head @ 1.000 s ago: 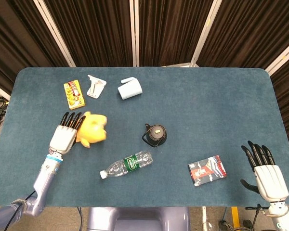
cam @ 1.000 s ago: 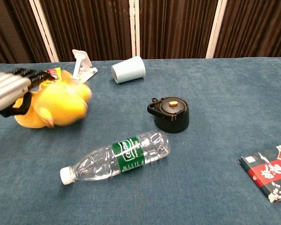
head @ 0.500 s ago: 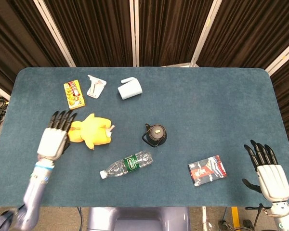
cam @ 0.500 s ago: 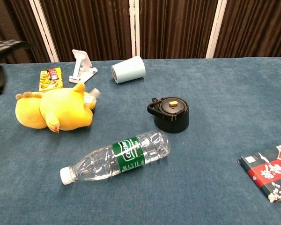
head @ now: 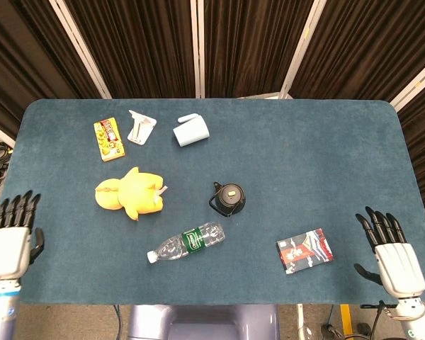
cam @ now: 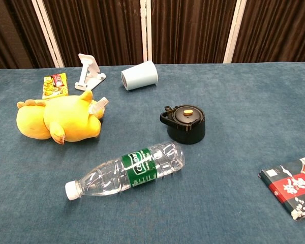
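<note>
Yellow plush duck [head: 129,193] lies on its side, well apart from both empty, spread-fingered robot hands [head: 8,239]

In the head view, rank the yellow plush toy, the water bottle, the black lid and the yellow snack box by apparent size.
1. Water bottle and yellow plush toy: alike, bottle longer, toy bulkier.
2. Yellow snack box and black lid: too close to rank.

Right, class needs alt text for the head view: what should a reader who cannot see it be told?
A yellow plush toy lies newly set down on a blue cloth-covered table, with both robot hands open at the near edge, the left hand and right hand. Nearby lie a clear plastic water bottle and a black lidded pot.
</note>
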### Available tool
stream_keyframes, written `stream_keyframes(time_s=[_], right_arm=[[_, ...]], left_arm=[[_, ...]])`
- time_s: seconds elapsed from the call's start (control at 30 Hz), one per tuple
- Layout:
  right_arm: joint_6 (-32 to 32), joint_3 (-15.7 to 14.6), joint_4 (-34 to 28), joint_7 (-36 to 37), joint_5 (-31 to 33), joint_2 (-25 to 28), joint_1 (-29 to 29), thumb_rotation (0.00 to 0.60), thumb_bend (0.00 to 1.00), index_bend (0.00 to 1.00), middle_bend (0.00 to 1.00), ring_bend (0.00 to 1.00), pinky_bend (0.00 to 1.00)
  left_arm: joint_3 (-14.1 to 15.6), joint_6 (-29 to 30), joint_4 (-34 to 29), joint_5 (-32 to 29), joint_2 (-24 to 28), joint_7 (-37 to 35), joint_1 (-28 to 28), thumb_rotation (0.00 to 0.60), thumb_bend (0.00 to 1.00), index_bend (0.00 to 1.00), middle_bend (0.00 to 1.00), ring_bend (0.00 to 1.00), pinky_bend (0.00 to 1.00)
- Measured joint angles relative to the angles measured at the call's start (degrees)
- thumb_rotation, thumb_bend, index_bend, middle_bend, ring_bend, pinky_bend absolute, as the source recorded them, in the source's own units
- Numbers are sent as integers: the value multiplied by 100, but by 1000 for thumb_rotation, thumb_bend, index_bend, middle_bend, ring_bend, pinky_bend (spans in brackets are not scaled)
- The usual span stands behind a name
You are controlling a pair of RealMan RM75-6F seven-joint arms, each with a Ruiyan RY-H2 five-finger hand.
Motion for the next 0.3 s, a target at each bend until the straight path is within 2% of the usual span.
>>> stream_keyframes(time_s=[0.3], right_arm=[[0,-27,7,-55,-33,-25,-5,600,17,0,0,0,0]], left_arm=[[49,-57,-11,136,101,91,149,600,704,0,0,0,0]])
